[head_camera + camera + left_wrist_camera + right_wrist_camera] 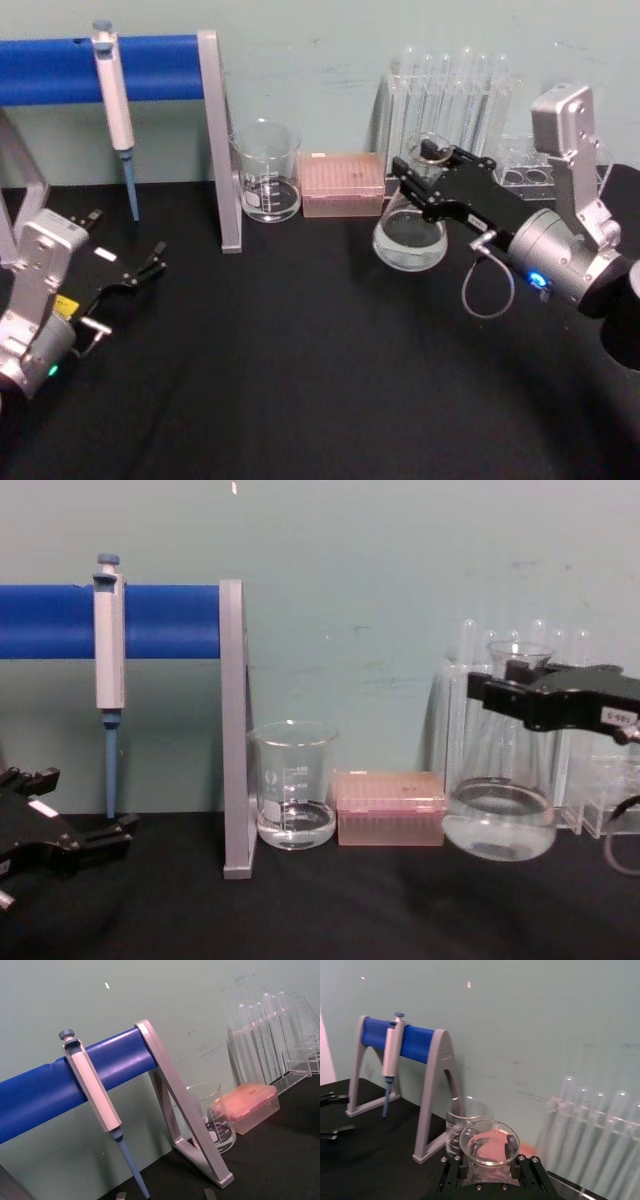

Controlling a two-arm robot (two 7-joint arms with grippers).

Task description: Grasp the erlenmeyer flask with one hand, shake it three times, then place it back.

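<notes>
The shake looks best done as short, gentle swings with the erlenmeyer flask (410, 240) upright, so the liquid low in it stays below the open mouth. The swings must also stay clear of the test tubes (450, 90) just behind and the pink box (343, 183) to its left. The right gripper (430, 165) is clamped around the flask's neck, under the flared rim. The flask hangs below it, raised off the bench (300, 350) at far right. The left gripper (150, 262) rests parked at near left, fingers apart and empty.
</notes>
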